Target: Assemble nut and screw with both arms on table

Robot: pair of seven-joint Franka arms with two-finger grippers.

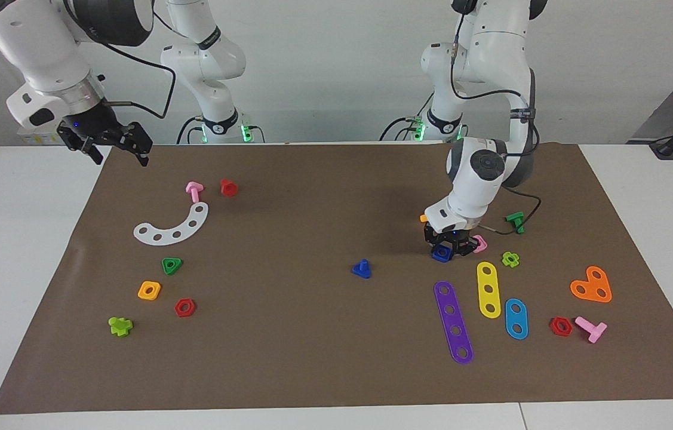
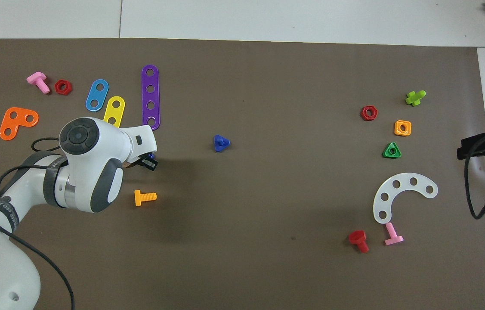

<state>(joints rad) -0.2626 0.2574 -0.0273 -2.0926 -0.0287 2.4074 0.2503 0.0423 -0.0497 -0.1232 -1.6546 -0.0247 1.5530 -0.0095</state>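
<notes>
The left pincer is low on the desk, toward the left arm's end, and its fingers stand on both sides of the nut, a small dark blue square piece that lies on the brown sheet. The fingers look very close to the nut, but whether they already press it I cannot tell. In the overhead view the arm's white wrist covers almost all of the nut, only a bit of blue shows beside the black fingertips.

The screw stands on its triangular head near the middle of the desk, stem up, well apart from the nut and touched by nothing.

Around the left pincer lie a pink square nut just beside it, a purple strip and a yellow strip (both farther from the robots), and an orange bolt nearer to the robots.

The right pincer waits in the air over the edge of the brown sheet at the right arm's end, with its fingers spread apart and nothing between them
</notes>
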